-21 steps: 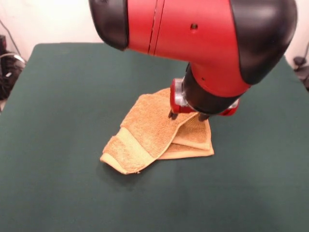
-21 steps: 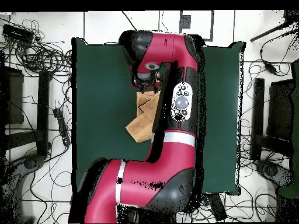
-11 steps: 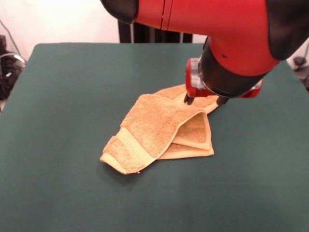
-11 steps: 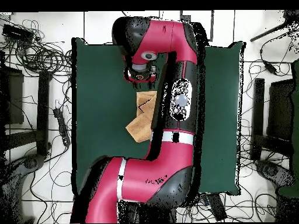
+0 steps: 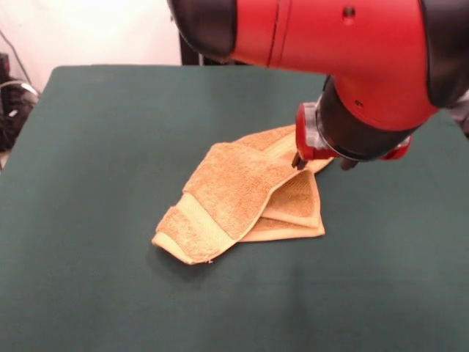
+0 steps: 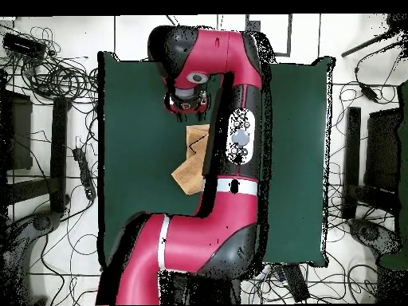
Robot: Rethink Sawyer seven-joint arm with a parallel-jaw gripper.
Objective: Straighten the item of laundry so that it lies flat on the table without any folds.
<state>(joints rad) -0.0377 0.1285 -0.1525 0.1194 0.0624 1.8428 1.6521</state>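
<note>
The item of laundry (image 5: 238,194), an orange-tan towel, lies folded over itself in several layers near the middle of the green table (image 5: 110,147). A paler band stripe shows on its near-left flap. My gripper (image 5: 320,163) hovers at the towel's far right corner, open, with nothing between its fingertips (image 5: 298,162). In the overhead view part of the towel (image 6: 193,166) shows beside the arm on the table (image 6: 135,119). The gripper shows at the end of the arm's wrist there, just beyond the towel's end.
The big red arm (image 5: 330,44) fills the top of the front view and hides the table behind it. Tangled cables (image 6: 56,76) and dark stands (image 6: 351,159) ring the table on the floor. More cables (image 5: 11,103) lie off its left edge.
My gripper moved from above the towel's middle fold to its far right corner, staying open. The towel kept its shape and place.
</note>
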